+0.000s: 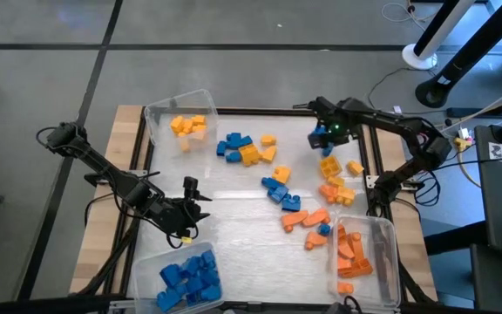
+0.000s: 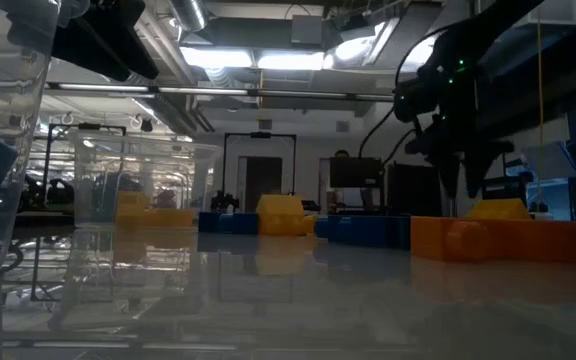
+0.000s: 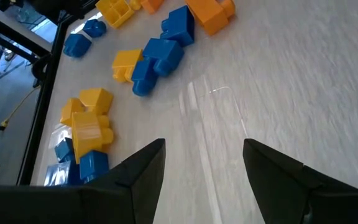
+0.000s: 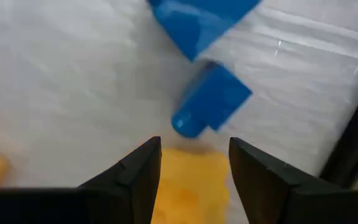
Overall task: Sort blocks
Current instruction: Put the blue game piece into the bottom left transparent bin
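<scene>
The left gripper [image 1: 190, 208] is hovering with fingers spread and empty over bare white tabletop [image 1: 234, 227], beside the clear plastic bin of blue bricks [image 1: 190, 275]. Farther on, loose blue, orange and yellow studded plastic bricks [image 1: 281, 196] are lying scattered mid-table. The right gripper [image 1: 323, 139] is hanging, fingers parted, just above a yellow brick [image 4: 188, 180] near the far right edge.

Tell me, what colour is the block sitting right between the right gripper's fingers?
Yellow. The block lies between the right gripper's open fingers, clearest in the right wrist view.
</scene>
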`<move>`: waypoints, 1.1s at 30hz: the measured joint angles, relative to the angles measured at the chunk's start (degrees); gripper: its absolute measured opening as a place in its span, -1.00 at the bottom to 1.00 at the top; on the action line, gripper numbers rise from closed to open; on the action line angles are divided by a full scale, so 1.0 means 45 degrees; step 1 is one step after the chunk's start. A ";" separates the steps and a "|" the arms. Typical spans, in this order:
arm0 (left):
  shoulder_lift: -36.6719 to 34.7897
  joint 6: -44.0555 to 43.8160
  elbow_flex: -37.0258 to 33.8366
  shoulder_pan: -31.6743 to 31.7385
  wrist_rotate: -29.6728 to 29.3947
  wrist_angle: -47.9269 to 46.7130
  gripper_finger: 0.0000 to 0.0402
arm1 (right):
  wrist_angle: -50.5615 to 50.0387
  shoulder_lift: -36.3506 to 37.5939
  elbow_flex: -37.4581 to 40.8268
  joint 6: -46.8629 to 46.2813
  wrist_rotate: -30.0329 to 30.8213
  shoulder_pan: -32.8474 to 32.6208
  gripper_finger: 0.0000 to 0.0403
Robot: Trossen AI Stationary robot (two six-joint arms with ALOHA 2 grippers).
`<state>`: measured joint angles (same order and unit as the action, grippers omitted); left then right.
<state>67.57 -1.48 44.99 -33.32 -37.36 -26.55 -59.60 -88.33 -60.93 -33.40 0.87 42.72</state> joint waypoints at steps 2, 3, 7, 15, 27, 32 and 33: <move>0.0000 0.0000 0.0000 0.0000 -0.0003 0.0000 0.03 | 0.0389 0.0000 0.0202 -0.0610 0.0297 0.0000 -0.05; 0.0000 0.0000 0.0000 0.0000 0.0000 0.0000 0.03 | 0.0445 0.0000 0.0283 -0.0898 0.0402 0.0000 -0.05; 0.0000 0.0065 0.0000 0.0000 0.0000 -0.0007 0.03 | 0.0576 -0.0005 0.0663 -0.1908 0.0580 0.0000 -0.05; 0.0000 0.0325 0.0000 -0.0001 0.0000 -0.0265 0.03 | 0.1942 -0.0005 0.1597 -0.3646 0.0572 0.0000 -0.05; 0.0000 0.0035 0.0000 -0.0005 0.0000 -0.0647 0.03 | 0.2312 -0.0010 0.1809 -0.4167 0.1207 0.0000 -0.05; 0.0000 0.0019 0.0000 0.0000 0.0000 -0.0641 0.03 | 0.2154 -0.0010 0.1813 -0.4266 0.1597 0.0000 -0.05; 0.0000 0.0010 0.0000 -0.0005 0.0000 -0.0641 0.03 | 0.2273 -0.0010 0.1813 -0.4271 0.1597 0.0000 -0.05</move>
<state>67.57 -1.43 44.99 -33.34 -37.36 -29.43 -49.37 -88.38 -52.77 -52.62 8.05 42.72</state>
